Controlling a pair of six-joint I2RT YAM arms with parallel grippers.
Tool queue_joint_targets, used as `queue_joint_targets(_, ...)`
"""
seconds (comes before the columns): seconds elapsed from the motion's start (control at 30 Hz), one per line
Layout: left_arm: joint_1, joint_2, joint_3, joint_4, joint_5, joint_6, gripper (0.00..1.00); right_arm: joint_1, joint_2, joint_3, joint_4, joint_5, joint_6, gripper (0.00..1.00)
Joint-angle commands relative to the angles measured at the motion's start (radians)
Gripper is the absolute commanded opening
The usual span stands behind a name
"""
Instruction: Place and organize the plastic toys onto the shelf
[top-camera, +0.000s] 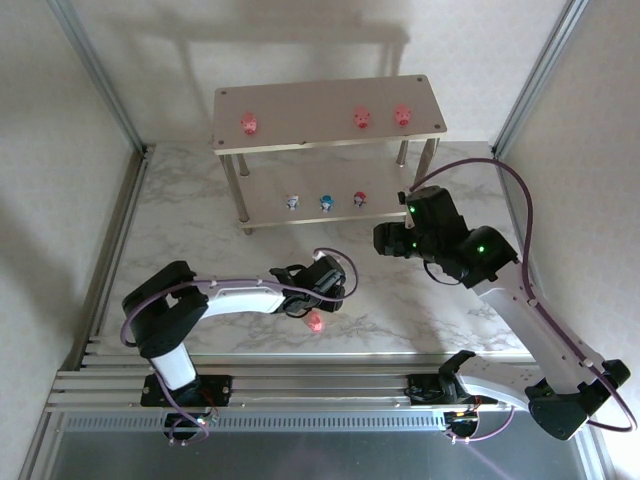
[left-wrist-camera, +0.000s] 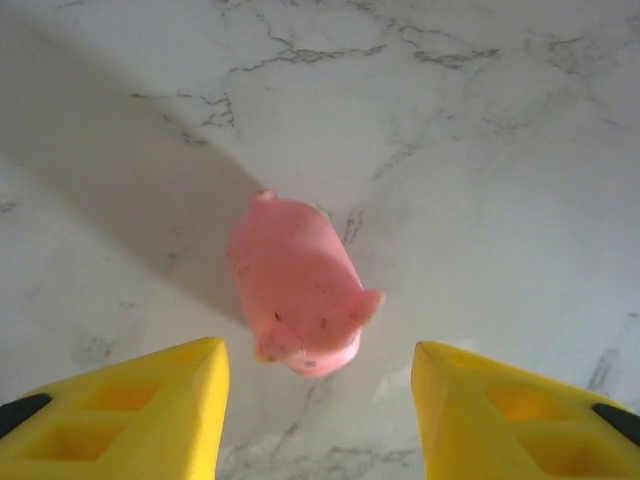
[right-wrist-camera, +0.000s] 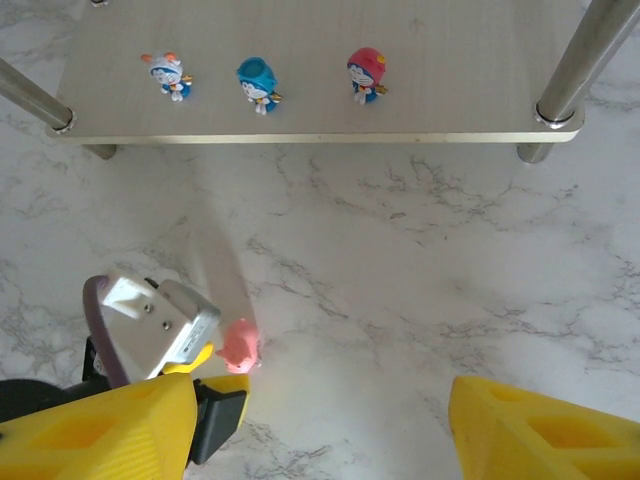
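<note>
Marbled white tabletop, beige shelf, pale walls

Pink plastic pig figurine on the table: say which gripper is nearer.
Left. The left gripper hangs right by the pink plastic pig figurine, its open yellow fingers just short of it. The right gripper sits farther off, towards the beige shelf.

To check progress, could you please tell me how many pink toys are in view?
4 pink toys. Three stand on the shelf's top board: one left, two right. The fourth lies on the table before the left gripper. More may be hidden.
</note>
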Motion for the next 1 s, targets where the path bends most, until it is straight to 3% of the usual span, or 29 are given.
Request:
queue_joint_targets(0.0, 0.016, 0.025, 0.052, -0.024, -0.032, 0.024, 0.51, -0.006, -0.015, -0.02, 0.013, 0.006, -0.016, 0.69)
queue_joint_targets(0.3, 0.041, 0.075, 0.088, -0.067, -0.022, 0.054, 0.43, -0.042, -0.006, -0.036, 0.039, -0.021, -0.034, 0.7)
queue_joint_targets(0.57, 0.041, 0.115, 0.106, -0.091, -0.01, 0.062, 0.43, -0.079, -0.001, -0.049, 0.065, -0.077, -0.039, 0.7)
queue_joint_targets(0.77, 0.045, 0.119, 0.127, -0.122, -0.019, 0.072, 0.2, -0.095, 0.002, -0.05, 0.075, -0.081, -0.046, 0.7)
queue_joint_targets(0.97, 0.056, 0.027, 0.166, -0.19, -0.064, 0.094, 0.16, -0.101, 0.011, -0.046, 0.078, -0.084, -0.052, 0.7)
